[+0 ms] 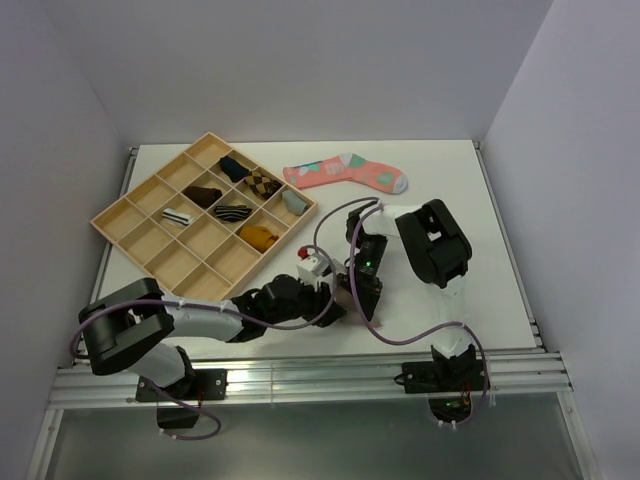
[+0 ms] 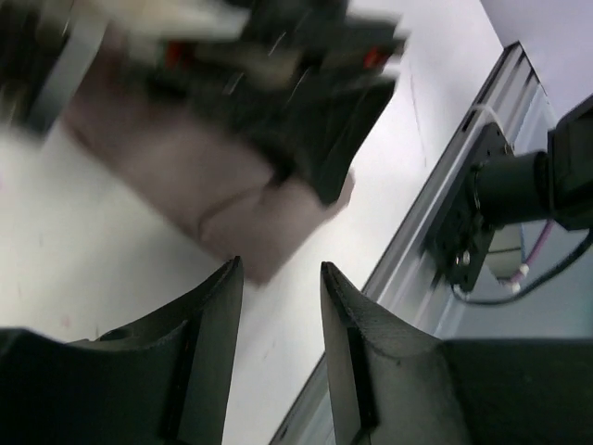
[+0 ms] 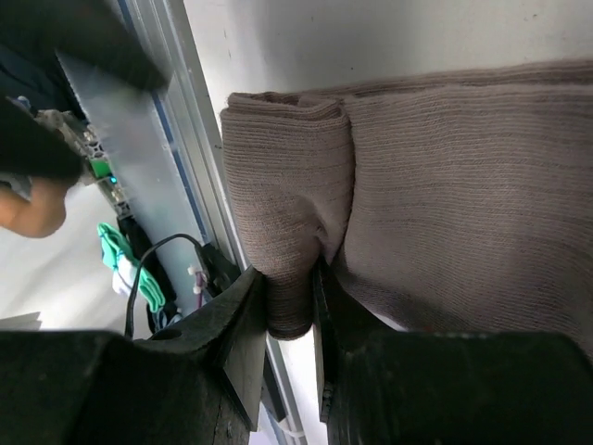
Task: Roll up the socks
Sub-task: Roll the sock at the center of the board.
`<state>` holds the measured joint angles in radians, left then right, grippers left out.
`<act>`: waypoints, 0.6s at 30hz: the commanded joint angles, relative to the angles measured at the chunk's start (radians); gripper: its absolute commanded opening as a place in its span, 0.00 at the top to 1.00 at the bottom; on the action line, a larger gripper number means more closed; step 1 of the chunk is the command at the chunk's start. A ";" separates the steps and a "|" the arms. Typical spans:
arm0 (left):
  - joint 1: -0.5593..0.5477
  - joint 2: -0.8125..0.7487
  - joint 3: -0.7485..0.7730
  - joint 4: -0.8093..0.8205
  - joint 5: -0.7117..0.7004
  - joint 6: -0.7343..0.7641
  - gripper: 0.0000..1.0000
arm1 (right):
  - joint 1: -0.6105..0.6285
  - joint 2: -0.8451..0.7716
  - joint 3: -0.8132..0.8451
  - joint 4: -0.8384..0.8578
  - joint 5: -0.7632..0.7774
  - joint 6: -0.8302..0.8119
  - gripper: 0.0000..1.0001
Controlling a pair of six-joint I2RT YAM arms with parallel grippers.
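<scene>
Right end effector [image 3: 289, 297]: black fingers pinched tight on a folded-over edge of the taupe sock [image 3: 445, 185], with the fabric squeezed between them.
Left end effector [image 2: 278, 276]: fingers spread, nothing in the gap. The tips point at the sock from the left and sit just short of it.
In the way: the right end effector sits on top of the sock in the left wrist view, which is pretty blurry. From above, both arms cover most of it.
Rail [image 3: 176, 139]: bare aluminium, running along the near edge just beside the sock.
Cable [image 1: 400, 340]: purple, looping around the right arm.
Tray [image 1: 152, 238]: pale wood with a grid of compartments, far left. A handful of rolled socks sit in it, well apart from the action.
Pink sock [image 1: 345, 172]: coral with teal and white patches, lying flat at the far side, right of the tray.
White piece [image 1: 318, 265]: small, next to the end effectors. Too small to tell what it is.
Sock location: on the white desk [image 1: 450, 180], near the middle, between the two end effectors.
Sock look: one end doubled into a thick rounded fold, the rest spread flat.
Texture: fine ribbed knit, soft and matte.
</scene>
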<state>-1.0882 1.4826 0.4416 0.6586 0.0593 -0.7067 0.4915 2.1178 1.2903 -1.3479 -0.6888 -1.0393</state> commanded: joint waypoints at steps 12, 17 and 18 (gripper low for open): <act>-0.026 0.179 0.273 -0.226 -0.026 0.306 0.56 | -0.016 0.059 0.050 0.026 0.040 -0.005 0.86; -0.027 0.214 0.282 -0.195 0.025 0.309 0.55 | -0.016 0.070 0.049 0.032 0.051 -0.001 0.87; -0.027 0.220 0.281 -0.185 0.027 0.305 0.55 | -0.018 0.070 0.050 0.030 0.051 -0.001 0.87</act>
<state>-1.1076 1.6806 0.6926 0.4438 0.0460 -0.4339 0.4835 2.1532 1.3170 -1.3758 -0.6918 -1.0294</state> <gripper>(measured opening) 0.446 0.287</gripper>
